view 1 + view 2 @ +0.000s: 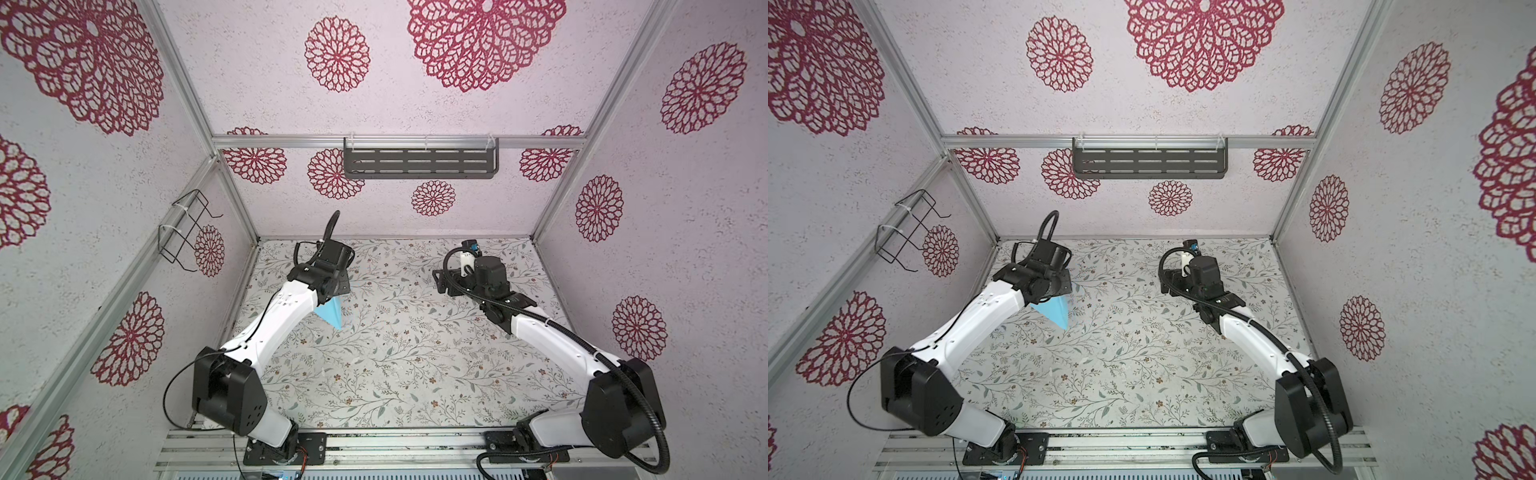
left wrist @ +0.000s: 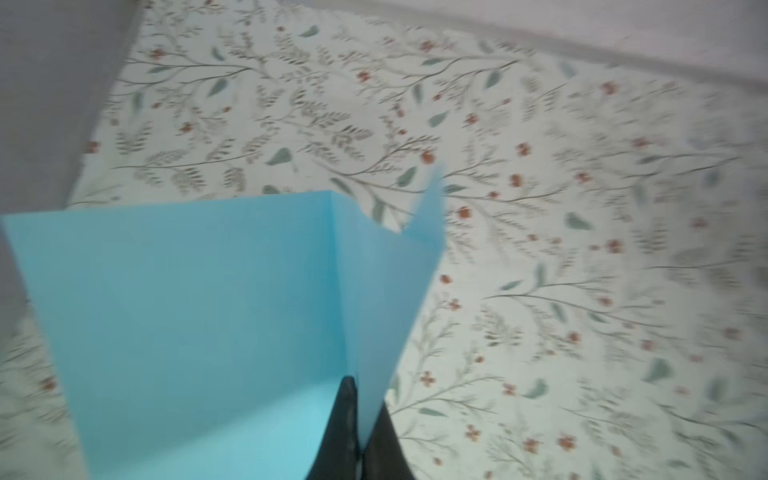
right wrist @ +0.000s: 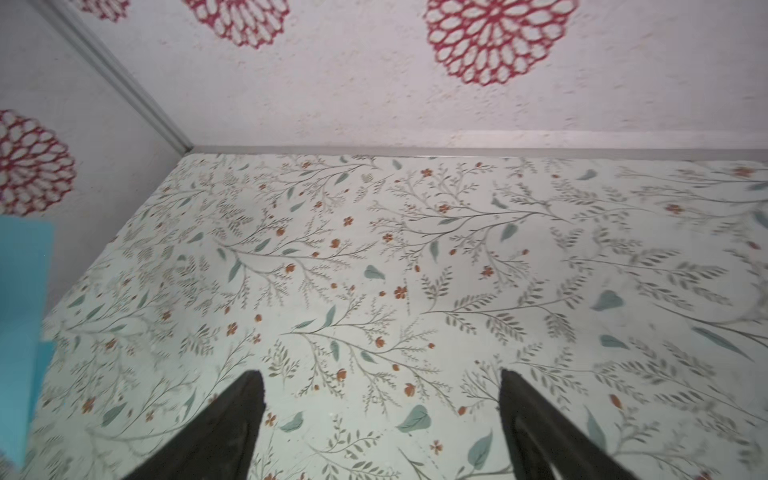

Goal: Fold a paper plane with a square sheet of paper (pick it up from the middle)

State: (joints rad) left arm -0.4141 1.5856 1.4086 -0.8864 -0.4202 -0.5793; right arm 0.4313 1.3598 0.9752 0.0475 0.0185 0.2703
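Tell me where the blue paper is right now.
In both top views the paper is over the left rear part of the table, pinched in the left hand and hanging from it.

Paper (image 1: 330, 313) over back-left part of tabletop (image 1: 415, 361), pinched between jaws of left pincer (image 2: 362, 397), hanging under that wrist; contact with tabletop unclear. Right pincer (image 3: 380, 374) over back part of tabletop, right of middle, well apart from paper, which is to its left. Shelf (image 1: 419, 162) on back wall, behind both arms. Wire rack (image 1: 187, 230) on left wall, left of left arm.
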